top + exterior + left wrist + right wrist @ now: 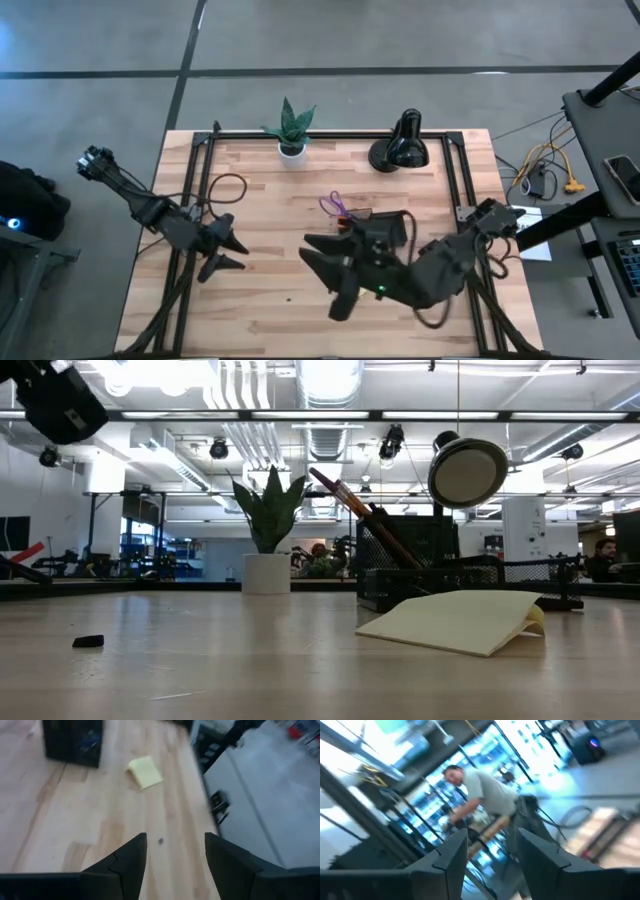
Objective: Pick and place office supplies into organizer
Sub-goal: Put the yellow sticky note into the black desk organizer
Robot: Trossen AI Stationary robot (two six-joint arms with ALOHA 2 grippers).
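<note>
Leaning out of the organizer [420, 565], orange pencils [355, 508] slant up toward the plant [268, 520]. Left gripper [226, 254] and right gripper [325, 272] both have fingers apart, empty

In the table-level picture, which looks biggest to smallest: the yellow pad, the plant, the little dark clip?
1. Sticky-note pad, though it lies nearest the camera, which flatters it.
2. Potted plant, nearly as large, farther back.
3. Dark clip, clearly smallest.

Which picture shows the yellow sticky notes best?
The low view: the sticky-note pad lies close up on the table, one edge curled. The left wrist view shows it small. In the high view the right arm covers it; the right wrist view misses it.
</note>
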